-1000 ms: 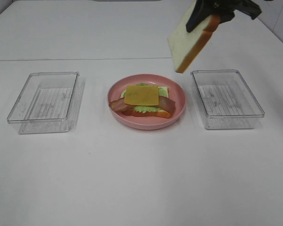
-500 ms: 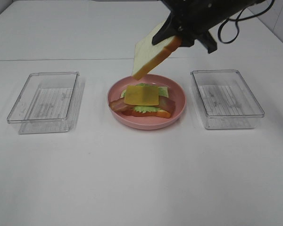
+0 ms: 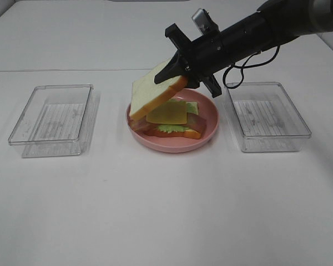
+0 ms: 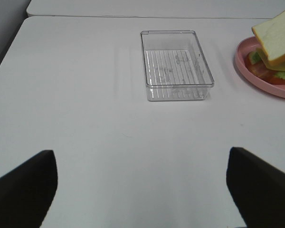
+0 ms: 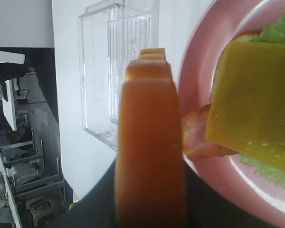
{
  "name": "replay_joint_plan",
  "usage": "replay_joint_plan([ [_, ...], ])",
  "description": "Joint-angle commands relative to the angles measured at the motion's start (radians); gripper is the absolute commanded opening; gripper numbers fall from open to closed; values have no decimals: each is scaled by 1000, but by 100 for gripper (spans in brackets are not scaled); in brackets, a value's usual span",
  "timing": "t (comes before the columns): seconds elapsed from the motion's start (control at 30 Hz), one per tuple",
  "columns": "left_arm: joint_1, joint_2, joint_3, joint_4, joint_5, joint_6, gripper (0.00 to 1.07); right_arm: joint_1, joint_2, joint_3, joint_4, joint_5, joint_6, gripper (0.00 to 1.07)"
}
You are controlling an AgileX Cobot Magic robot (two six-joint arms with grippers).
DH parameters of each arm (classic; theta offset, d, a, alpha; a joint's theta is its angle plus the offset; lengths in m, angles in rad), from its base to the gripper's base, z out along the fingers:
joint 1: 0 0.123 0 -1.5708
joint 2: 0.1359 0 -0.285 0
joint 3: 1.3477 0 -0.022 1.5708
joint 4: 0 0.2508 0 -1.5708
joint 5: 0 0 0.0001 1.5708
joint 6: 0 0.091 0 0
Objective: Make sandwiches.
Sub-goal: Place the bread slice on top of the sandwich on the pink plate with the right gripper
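Right claw (image 3: pixel 180 73) grips the top bread slice (image 3: pixel 155 95) by its orange-brown crust edge, jaws pinched on it; the slice hangs tilted over the pink plate (image 3: pixel 210 123), white face up, its low corner near the plate's left rim; below it sits the stack: yellow cheese square (image 3: pixel 169 114) on ruffled green lettuce (image 3: pixel 167 128), reddish-brown bacon (image 3: pixel 180 133) poking out at the front, bottom bread (image 3: pixel 192 106) showing at the back; left claw (image 4: pixel 142 190) stands wide and empty over bare worktop (image 3: pixel 155 210); one clear tray (image 3: pixel 50 119) sits on each side of the plate, the other (image 3: pixel 269 116) under the right arm.
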Motion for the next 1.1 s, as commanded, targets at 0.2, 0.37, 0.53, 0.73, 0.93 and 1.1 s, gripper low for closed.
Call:
replay_joint_plan([
  [0.2,-5,-20,2,-8,-10,2,90,-6,17,-8,-38,-64,-17,0],
  [0.37,-5,-20,2,-8,-10,2,90,-6,38,-8,-37,-73,-14,0],
  [0.53,-5,-20,2,-8,-10,2,90,-6,60,-8,-57,-90,0,0],
  [0.73,-5,-20,2,-8,-10,2,90,-6,49,-8,-123,-123,0,4],
  [0.93,-5,-20,2,-8,-10,2,90,-6,29,-10,-206,-122,36,71],
  [1.1,-5,-20,2,-8,-10,2,90,-6,-11,-10,-290,-92,36,93],
])
